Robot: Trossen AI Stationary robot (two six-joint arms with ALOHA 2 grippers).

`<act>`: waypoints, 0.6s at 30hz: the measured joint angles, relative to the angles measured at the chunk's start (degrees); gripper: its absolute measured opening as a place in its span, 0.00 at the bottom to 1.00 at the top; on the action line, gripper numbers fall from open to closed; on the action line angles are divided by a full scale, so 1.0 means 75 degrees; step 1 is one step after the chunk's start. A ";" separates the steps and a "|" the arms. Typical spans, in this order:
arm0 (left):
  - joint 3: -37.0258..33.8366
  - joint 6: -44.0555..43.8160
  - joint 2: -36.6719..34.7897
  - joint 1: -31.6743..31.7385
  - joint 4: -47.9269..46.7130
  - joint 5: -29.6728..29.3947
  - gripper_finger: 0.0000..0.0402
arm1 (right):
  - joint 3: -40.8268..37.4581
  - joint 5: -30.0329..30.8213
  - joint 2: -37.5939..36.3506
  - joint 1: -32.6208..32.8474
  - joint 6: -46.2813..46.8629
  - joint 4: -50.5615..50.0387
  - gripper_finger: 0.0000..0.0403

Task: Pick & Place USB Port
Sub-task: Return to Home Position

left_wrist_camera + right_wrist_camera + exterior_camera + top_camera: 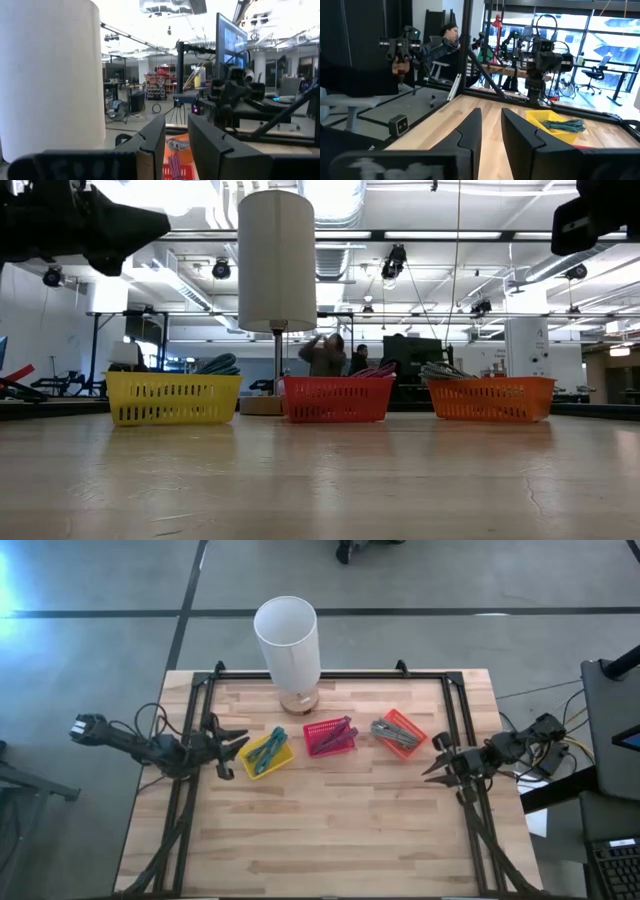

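Right gripper [432, 758], parted and empty, is hovering just beside the orange mesh basket [418, 732]; left gripper [238, 755], parted too, is facing the yellow mesh basket [285, 755].

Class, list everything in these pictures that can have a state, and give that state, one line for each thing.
Yellow bin: upright, holding green cables.
Red bin: upright, holding pink cables.
Orange bin: upright, holding grey cables.
Lamp: standing upright behind the bins.
Left gripper: open, empty, at the left edge of the table.
Right gripper: open, empty, at the table's right edge.
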 joint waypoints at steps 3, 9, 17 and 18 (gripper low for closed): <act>-0.0003 -0.0017 0.0000 0.0000 -0.0099 0.0000 0.22 | -0.0127 0.0000 0.0001 0.0003 0.0010 0.0146 0.18; -0.0003 -0.0219 0.0009 0.0000 -0.0388 -0.0047 0.22 | -0.0412 0.0011 0.0001 0.0003 0.0114 0.0173 0.18; -0.0009 -0.0226 0.0012 0.0000 -0.0534 -0.0052 0.22 | -0.0813 0.0010 0.0001 0.0003 0.0134 0.0340 0.15; -0.0009 -0.0227 0.0012 0.0000 -0.0531 -0.0052 0.22 | -0.0916 0.0011 0.0001 0.0003 0.0126 0.0504 0.15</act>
